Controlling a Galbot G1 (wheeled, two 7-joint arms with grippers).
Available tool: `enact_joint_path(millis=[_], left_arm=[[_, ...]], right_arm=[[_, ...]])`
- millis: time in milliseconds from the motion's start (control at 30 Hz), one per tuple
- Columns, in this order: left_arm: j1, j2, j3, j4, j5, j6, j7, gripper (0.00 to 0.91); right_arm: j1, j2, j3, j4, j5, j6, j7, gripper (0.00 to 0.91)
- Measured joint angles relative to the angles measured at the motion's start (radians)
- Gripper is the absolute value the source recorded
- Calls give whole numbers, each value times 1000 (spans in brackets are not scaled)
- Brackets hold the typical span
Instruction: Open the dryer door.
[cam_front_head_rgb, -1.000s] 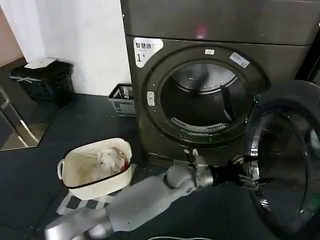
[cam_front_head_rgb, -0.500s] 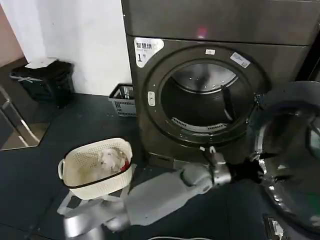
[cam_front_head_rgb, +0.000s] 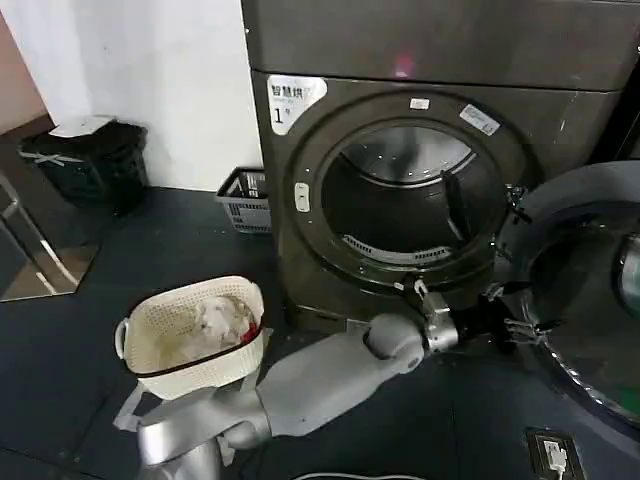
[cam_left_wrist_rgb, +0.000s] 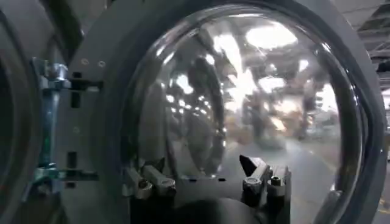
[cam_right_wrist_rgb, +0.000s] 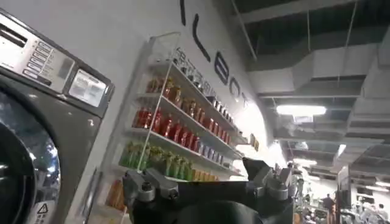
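Reaching across the front of the dryer (cam_front_head_rgb: 420, 150), our left arm holds its left gripper (cam_front_head_rgb: 522, 328) at the inner rim of the dryer door (cam_front_head_rgb: 590, 300), which stands swung wide open to the right of the drum opening on its hinges. From the left wrist view we see the fingers (cam_left_wrist_rgb: 145, 181) spread apart in front of the bulging glass, released, with the door's grey rim and hinge hardware just beyond them. Our right gripper (cam_right_wrist_rgb: 207, 182) hangs open too, its fingers parted and grasping nothing, pointed at shelves of bottles (cam_right_wrist_rgb: 177, 131) beside another machine. On the floor, a cream laundry basket (cam_front_head_rgb: 190, 335) sits near the dryer's lower left corner.
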Motion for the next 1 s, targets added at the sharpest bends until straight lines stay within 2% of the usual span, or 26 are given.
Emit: enact_joint_path(millis=[300,467,667,767,1000], left_arm=[[-1,0,5,-14,-6,-33,-21,907],[16,0,11,-47,24,-128,-25,907],[36,0,20,-114,54,-223,-106,907],[45,12,12,-155,57,-224,-135,907],[56,183,3,-277,23,-179,-149,907]], right_arm=[[3,-4,-4,-6,0,3,-3,907],[9,-5,-13,-2,-2,3,-3,907],[17,-11,-23,7,-11,3,-3,907],[15,-9,-24,14,-25,3,-6,907],[21,-22,-7,29,-27,2,-9,907]])
